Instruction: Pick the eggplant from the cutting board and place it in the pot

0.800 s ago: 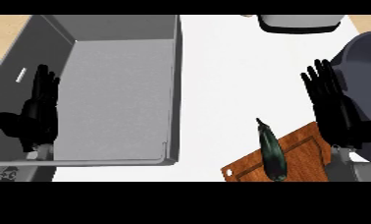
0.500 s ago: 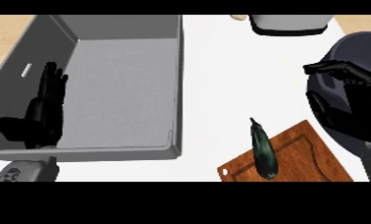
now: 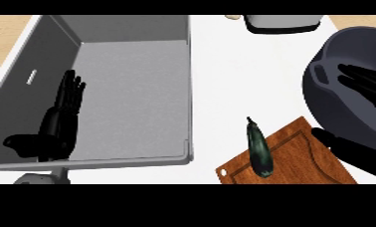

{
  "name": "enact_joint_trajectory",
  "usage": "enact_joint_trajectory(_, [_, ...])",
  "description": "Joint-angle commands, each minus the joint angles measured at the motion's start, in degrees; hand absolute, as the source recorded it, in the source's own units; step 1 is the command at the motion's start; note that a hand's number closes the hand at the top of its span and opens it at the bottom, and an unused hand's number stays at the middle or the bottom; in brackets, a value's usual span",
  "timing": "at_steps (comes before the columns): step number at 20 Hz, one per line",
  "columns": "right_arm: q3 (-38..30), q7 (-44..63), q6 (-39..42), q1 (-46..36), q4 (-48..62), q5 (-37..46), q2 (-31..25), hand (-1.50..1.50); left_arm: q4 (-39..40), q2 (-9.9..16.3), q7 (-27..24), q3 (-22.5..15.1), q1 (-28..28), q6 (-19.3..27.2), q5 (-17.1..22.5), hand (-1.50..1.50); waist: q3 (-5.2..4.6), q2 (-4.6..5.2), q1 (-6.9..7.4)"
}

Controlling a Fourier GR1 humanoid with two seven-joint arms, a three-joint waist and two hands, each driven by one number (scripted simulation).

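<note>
1. Right hand (image 3: 358, 79): at the right edge of the head view, over the dark pot's interior. Only dark fingers show against the dark bowl; how far they are spread cannot be told, and nothing is seen in them. A moment ago this hand stood upright and open just beyond the board's far corner; it has since swung across above the pot, away from the eggplant.

2. Pot (image 3: 330, 96): large, dark, rounded, at the right side, its near rim just beside the board's far corner. No vegetable shows inside.

3. Eggplant (image 3: 259, 149): long, dark green, lying on the board's left edge, stem end pointing away from the robot. Untouched, apart from both hands.

4. Cutting board (image 3: 308, 164): brown wood, set at a slant at the lower right.

5. Left hand (image 3: 62, 116): open, fingers straight and pointing up the view, over the sink's left part. Holds nothing; it reads as resting.

6. Sink (image 3: 189, 71): grey basin filling the left half.

7. Grey vessel (image 3: 283, 23): at the top edge, mostly cut off.

8. Judgement: the pick has not begun. The view has shifted between frames, so part of the right hand's apparent travel may be camera movement. The hand must next come back and down toward the eggplant.
</note>
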Motion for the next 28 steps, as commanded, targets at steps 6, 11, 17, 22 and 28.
enact_joint_trajectory(6, [12.9, 19.7, 4.6, 14.3, -18.4, 30.4, -1.2, -1.50, -1.5, -2.4, -0.3, -2.1, 1.9, 0.2, -1.8, 0.00, -0.26, 0.89, 1.28])
enact_joint_trajectory(11, [16.8, 31.5, 17.6, 18.5, -16.5, 38.3, -4.1, -1.50, -1.7, -3.2, 0.0, -2.6, 0.9, 0.0, -2.8, 0.00, -0.35, 1.36, 1.82])
enact_joint_trajectory(17, [27.5, 49.4, 34.4, 14.4, -18.7, 47.8, 2.6, -1.50, -2.5, -4.7, 1.8, -4.4, -1.6, -0.3, -4.3, 0.00, -0.21, 1.75, 4.31])
enact_joint_trajectory(22, [37.1, 58.8, 44.1, 2.7, -9.0, 52.2, 19.2, -1.50, -1.7, -4.8, -0.3, -3.5, 0.4, -2.6, -3.9, 0.00, 0.03, 1.77, 5.06])
enact_joint_trajectory(28, [37.3, 63.4, 47.6, 0.5, 1.0, 55.4, 26.4, -1.50, -1.3, -7.2, -0.3, -2.8, -0.8, -1.4, -5.7, 0.00, 0.12, 1.65, 4.03])
